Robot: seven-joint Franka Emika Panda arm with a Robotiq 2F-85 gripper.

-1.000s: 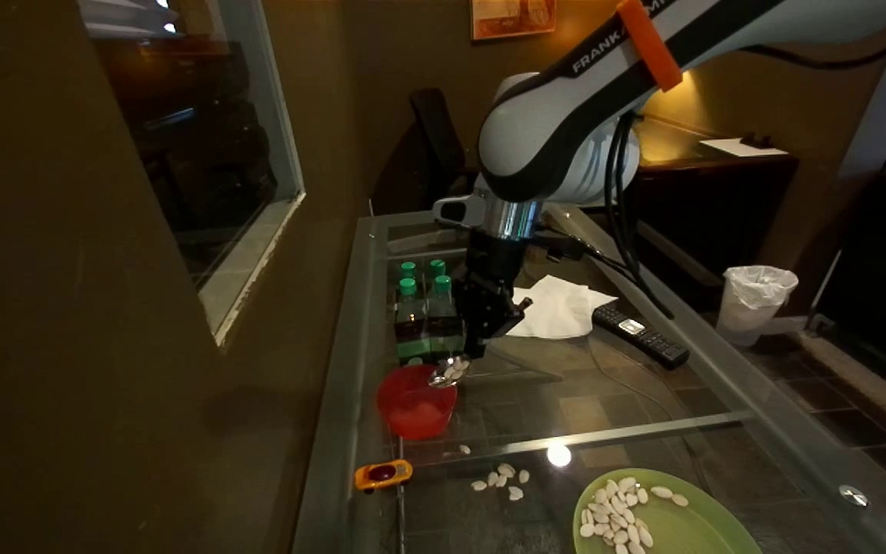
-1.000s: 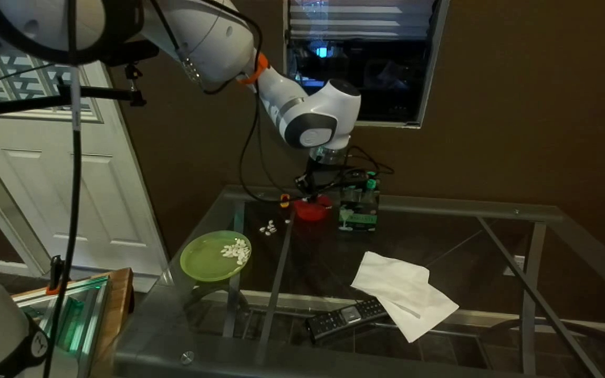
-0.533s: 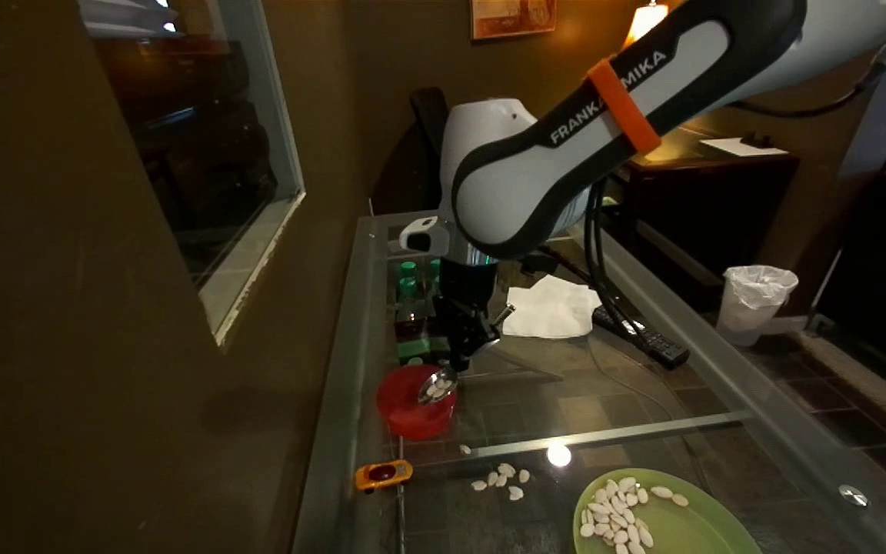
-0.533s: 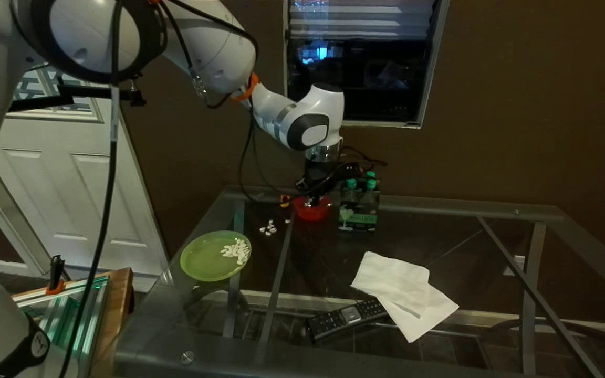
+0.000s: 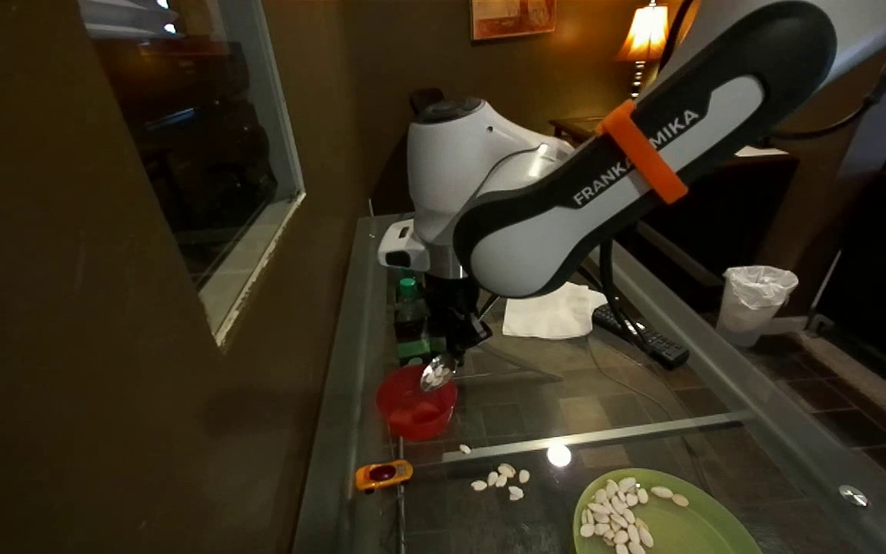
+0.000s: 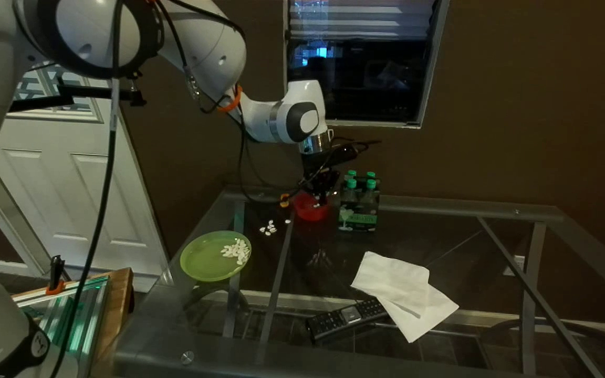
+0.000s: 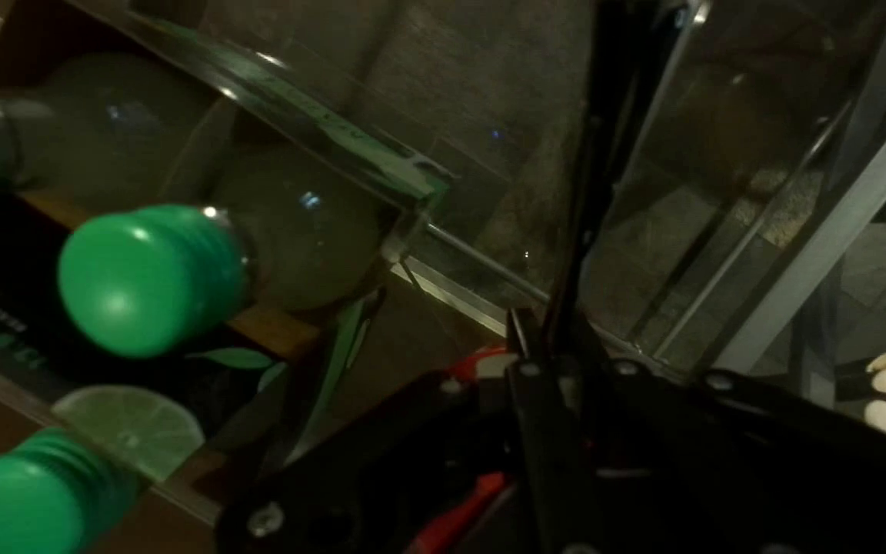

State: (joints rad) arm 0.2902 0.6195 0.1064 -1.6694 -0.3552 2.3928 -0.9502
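Silver metal spoon, its rounded end just over the red translucent plastic bowl, whether touching its rim cannot be told; black hand clamped on its handle, apparently to leave that end free; white oval seeds in the spoon, whose hollow seems turned up enough to keep them; green-capped bottles upright beside the bowl, grouped by a dark printed carrier; yellow toy car near the bowl; loose seeds on the clear glass worktop; round green plate, its rim presumably containing a seed heap.
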